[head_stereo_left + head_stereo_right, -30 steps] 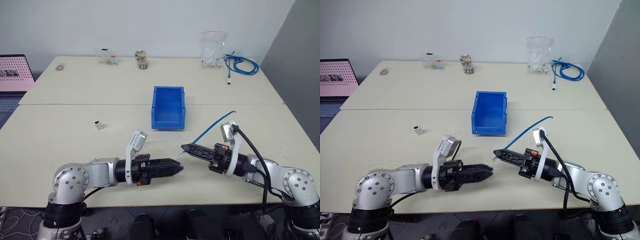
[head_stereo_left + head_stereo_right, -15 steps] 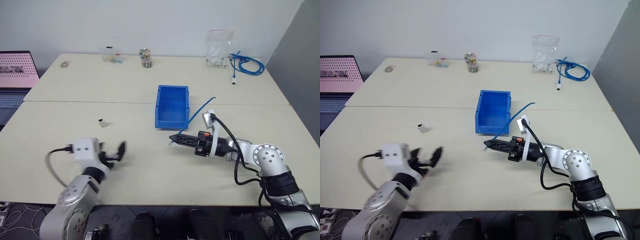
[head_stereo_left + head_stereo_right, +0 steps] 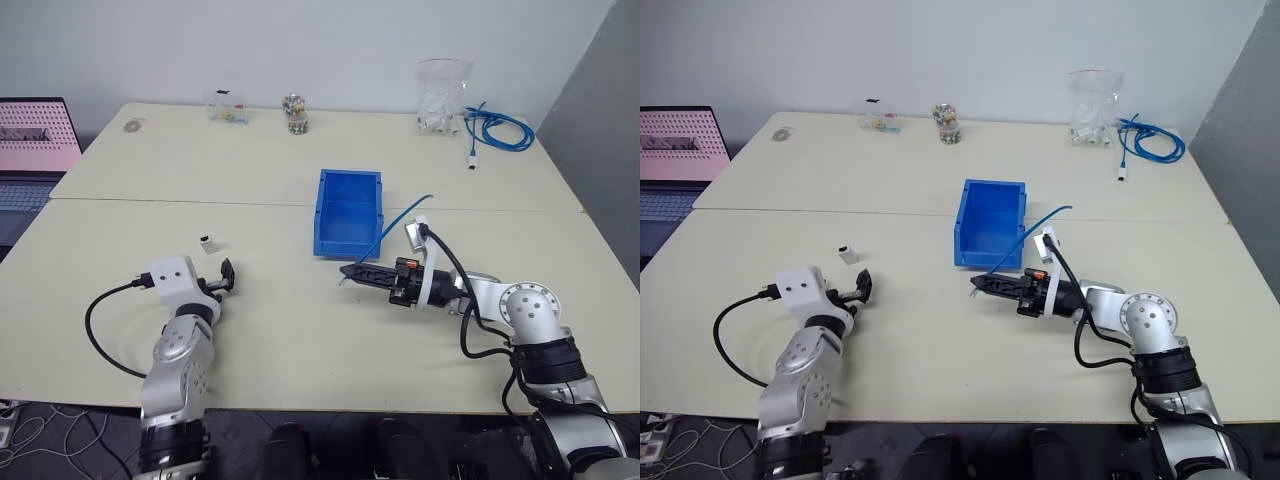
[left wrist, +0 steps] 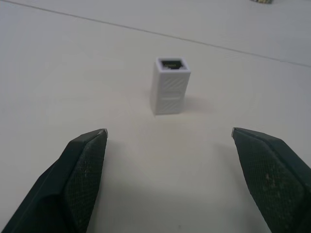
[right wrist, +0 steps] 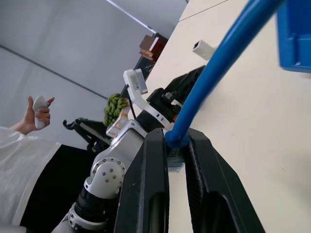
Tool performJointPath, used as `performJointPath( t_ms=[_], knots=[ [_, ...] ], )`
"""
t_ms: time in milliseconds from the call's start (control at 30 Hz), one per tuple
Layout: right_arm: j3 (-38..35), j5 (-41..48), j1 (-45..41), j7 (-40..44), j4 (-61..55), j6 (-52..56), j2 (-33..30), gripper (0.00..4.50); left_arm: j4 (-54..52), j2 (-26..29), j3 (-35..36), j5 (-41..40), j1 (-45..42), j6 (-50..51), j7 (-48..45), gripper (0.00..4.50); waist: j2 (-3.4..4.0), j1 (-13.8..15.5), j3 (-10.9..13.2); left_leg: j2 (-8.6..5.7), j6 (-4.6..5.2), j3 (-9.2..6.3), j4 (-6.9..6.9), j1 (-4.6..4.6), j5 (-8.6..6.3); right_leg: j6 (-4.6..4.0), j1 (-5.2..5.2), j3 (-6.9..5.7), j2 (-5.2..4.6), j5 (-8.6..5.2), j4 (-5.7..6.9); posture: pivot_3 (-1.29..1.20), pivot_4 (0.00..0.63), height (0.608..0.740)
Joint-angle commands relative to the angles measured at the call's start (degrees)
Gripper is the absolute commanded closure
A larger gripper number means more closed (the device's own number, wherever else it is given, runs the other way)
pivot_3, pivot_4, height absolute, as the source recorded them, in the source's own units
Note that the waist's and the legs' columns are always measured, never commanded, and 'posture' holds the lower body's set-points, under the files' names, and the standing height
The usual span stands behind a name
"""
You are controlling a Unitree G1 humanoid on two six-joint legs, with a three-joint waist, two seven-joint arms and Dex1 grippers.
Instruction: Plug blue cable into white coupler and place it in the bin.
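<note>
Our left claw (image 4: 167, 145) has swung over to the white coupler (image 4: 169, 85) on the tabletop (image 3: 300, 330) and now gapes wide, empty. Our right claw (image 3: 347, 272) pinches the blue cable (image 3: 400, 218) beside the bin (image 3: 347, 212). Grabbing comes next.

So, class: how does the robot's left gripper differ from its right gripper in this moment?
The left gripper is open and empty; the right gripper is shut on the blue cable. The left gripper faces the white coupler standing on the table; the right gripper is by the bin. Both have black fingers.
</note>
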Motion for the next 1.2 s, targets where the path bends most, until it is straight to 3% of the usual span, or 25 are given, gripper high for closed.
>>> performJointPath(
  t_ms=[33, 233, 333, 800, 967, 1033, 1200],
  knots=[
    [-4.00, 2.16, 2.20, -2.47, -5.09, 0.80, -0.19, 4.32, 4.02, -0.27, -0.13, 1.58, -4.17, -2.33, 0.57, 0.21, 0.00, -0.01, 0.00, -0.01, 0.00, 0.01, -0.01, 0.01, 0.00, 0.00, 0.00, 0.01, 0.00, 0.00, 0.01, 0.00, 0.150, 0.740],
    [-5.76, 2.53, 5.63, -6.01, -9.66, 0.92, 0.90, 4.32, 14.25, -0.73, 0.72, 1.80, -11.32, -6.08, 1.14, 0.21, -0.01, -0.10, 0.00, -0.07, 0.00, 0.04, 0.05, 0.04, 0.00, 0.05, 0.00, 0.02, 0.07, 0.02, 0.11, 0.00, 0.150, 0.740],
    [-6.57, 2.68, 6.56, -7.18, -11.03, 0.90, 1.21, 4.32, 17.33, -0.56, 1.01, 2.20, -12.75, -7.56, 1.87, 0.69, -0.02, -0.27, 0.00, -0.07, 0.00, 0.06, 0.05, 0.06, 0.01, 0.06, 0.00, 0.05, 0.09, 0.03, 0.14, 0.00, 0.150, 0.740],
    [-7.55, 3.67, 8.66, -9.24, -13.29, 1.00, 1.33, 4.32, 18.89, 0.63, 1.26, 4.21, -13.17, -9.24, 4.18, 3.70, -0.02, -0.37, 0.00, -0.06, -0.01, 0.05, 0.05, 0.11, 0.01, 0.06, 0.01, 0.04, 0.12, 0.03, 0.22, 0.00, 0.150, 0.740],
    [-6.83, 2.91, 8.24, -8.61, -12.67, 0.89, 1.67, 4.32, 16.98, 0.91, 1.51, 3.85, -11.35, -8.39, 3.89, 3.72, -0.02, -0.39, 0.00, -0.06, -0.01, 0.07, 0.04, 0.11, 0.01, 0.06, 0.01, 0.07, 0.12, 0.03, 0.21, 0.00, 0.150, 0.740],
    [-6.75, 2.89, 8.15, -8.55, -12.69, 0.95, 1.79, 4.32, 15.55, 1.55, 0.65, 3.78, -10.32, -8.02, 1.81, 3.72, -0.02, -0.41, 0.00, -0.04, -0.01, 0.08, 0.04, 0.11, 0.01, 0.06, 0.01, 0.08, 0.12, 0.02, 0.21, 0.00, 0.150, 0.740],
    [-6.91, 3.52, 6.72, -8.43, -13.39, 1.12, 1.58, 4.32, -6.46, 14.87, -10.90, -2.28, 2.96, -5.77, -29.85, 3.72, 0.00, -1.47, 0.02, -0.01, -0.03, 0.06, -0.03, 0.09, 0.02, 0.03, -0.04, 0.07, 0.14, 0.01, 0.21, 0.00, 0.150, 0.740]
  ],
)
